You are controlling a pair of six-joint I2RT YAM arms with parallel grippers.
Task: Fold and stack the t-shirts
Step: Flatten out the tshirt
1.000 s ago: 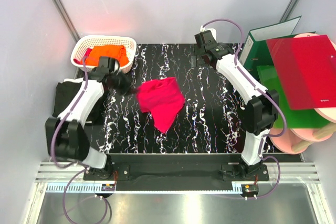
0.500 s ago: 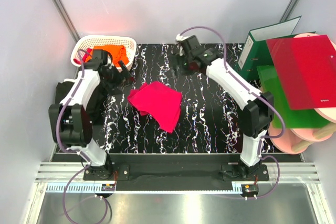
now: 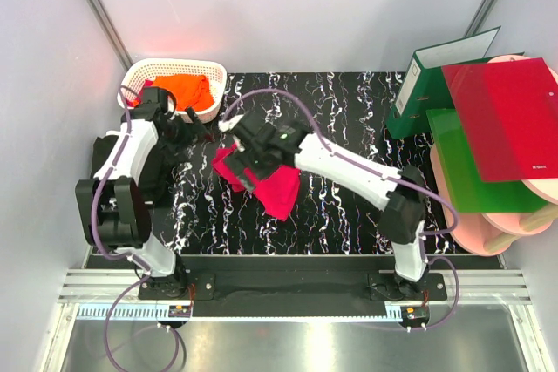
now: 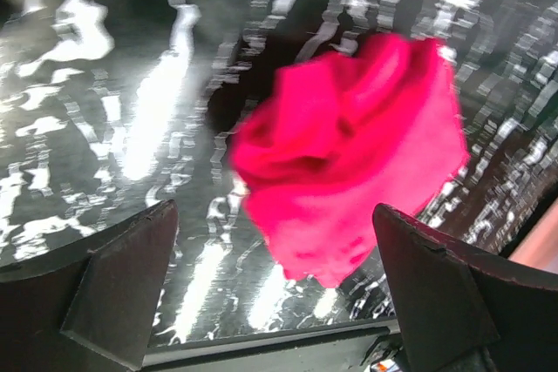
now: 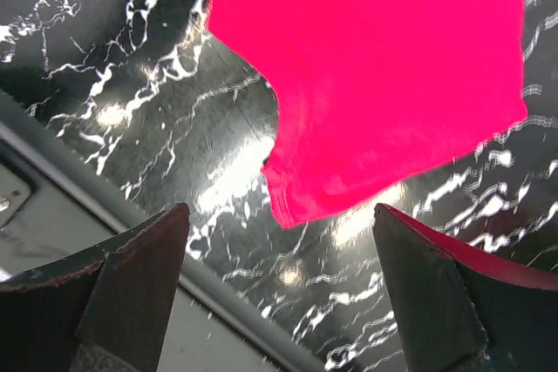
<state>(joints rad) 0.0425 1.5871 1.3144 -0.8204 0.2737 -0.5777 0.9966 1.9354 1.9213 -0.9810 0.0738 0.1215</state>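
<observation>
Crimson-pink t-shirt [image 3: 281,198] bunched at desk [image 3: 349,111] centre-left, long axis diagonal toward near edge. Your right fingers [image 5: 131,289] spread wide, empty, directly over its corner: nearer arm. Your left fingers [image 4: 113,289] also wide, empty, off toward left edge.

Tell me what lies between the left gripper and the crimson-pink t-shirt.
Only bare black marbled tabletop. The open left gripper is apart from the crimson-pink t-shirt, with nothing in the gap. The left wrist view shows this, though blurred, and the top view agrees.

Spanned mid-frame as a black, white-veined table [image 3: 349,128]; bore one crumpled pink shirt [image 3: 281,196] left of centre, resting on top.
</observation>
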